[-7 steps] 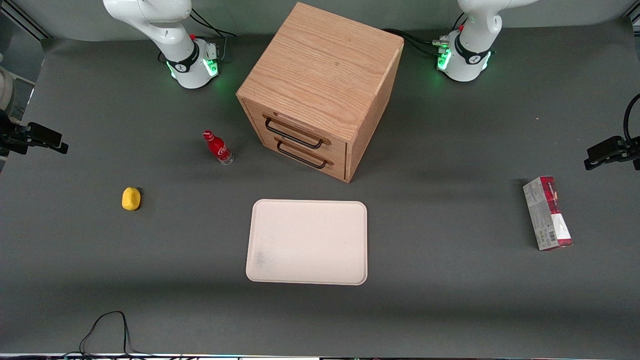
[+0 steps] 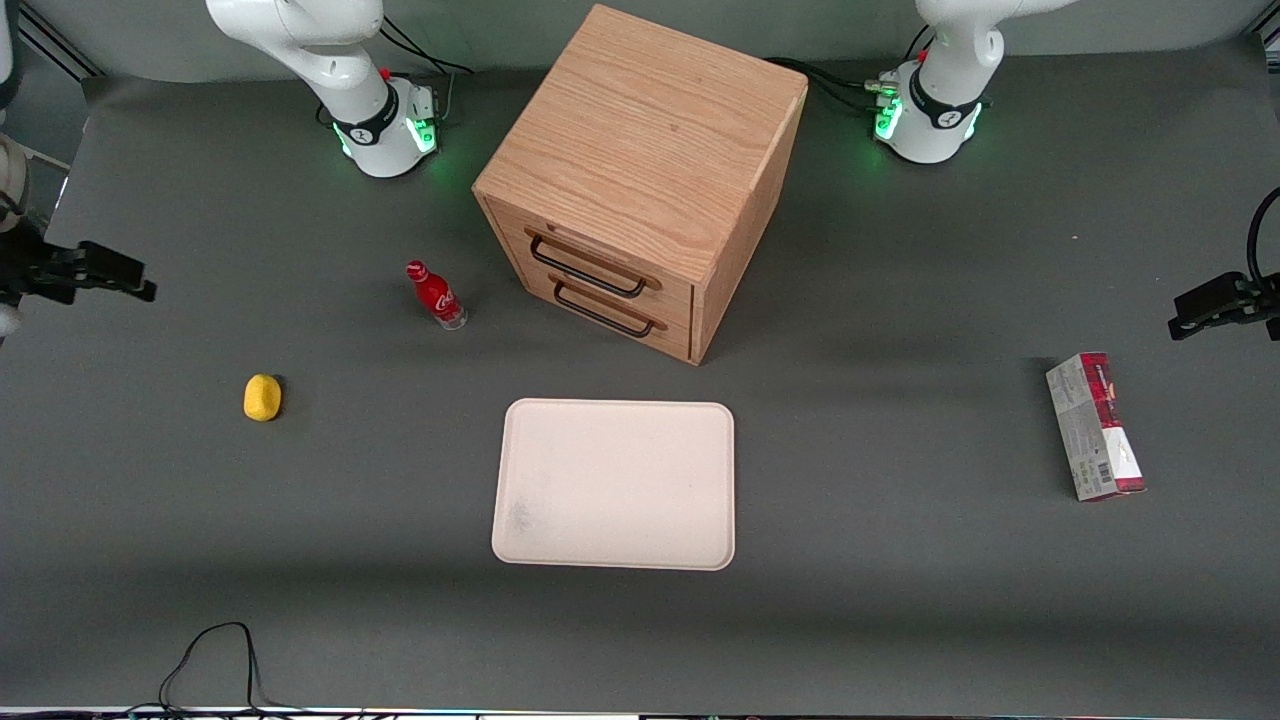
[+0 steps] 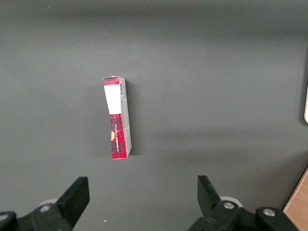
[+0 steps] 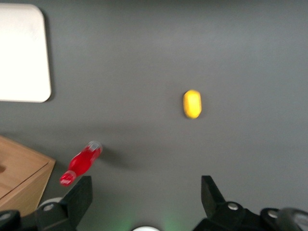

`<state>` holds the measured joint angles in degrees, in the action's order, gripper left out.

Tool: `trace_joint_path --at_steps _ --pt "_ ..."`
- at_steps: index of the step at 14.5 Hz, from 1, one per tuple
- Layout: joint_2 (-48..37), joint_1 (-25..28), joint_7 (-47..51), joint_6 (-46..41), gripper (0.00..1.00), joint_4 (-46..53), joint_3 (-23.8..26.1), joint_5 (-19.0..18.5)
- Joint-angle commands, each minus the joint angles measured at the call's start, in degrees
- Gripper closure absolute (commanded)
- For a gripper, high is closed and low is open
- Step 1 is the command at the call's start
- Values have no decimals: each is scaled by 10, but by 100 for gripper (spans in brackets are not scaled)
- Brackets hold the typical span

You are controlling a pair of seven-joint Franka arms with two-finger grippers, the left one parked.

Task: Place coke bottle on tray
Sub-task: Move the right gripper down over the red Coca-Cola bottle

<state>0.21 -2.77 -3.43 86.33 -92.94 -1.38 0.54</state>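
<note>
Wide-open and holding nothing, the gripper (image 4: 142, 199) hangs high above the table. Nothing is done yet: the coke bottle (image 2: 435, 295) stands upper left of the bare tray (image 2: 614, 484).

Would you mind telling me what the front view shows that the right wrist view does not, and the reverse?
Only the front view shows the red-and-grey carton toward the parked arm's end of the table, both drawer handles and the whole tray. Only the right wrist view shows the gripper from close up, open, hanging above bare table with nothing between its fingers. Both show the coke bottle standing beside the wooden drawer box, apart from the tray, and the yellow object.
</note>
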Motion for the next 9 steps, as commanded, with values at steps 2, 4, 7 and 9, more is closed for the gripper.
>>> trace_joint_path --at_steps 2,4,7,9 --pt "-24 1 87 -5 0 -68 56 39" --pt "-61 1 95 57 0 -154 79 40" --pt "-152 2 119 199 0 -338 115 40" --pt "-186 2 150 268 0 -419 150 44"
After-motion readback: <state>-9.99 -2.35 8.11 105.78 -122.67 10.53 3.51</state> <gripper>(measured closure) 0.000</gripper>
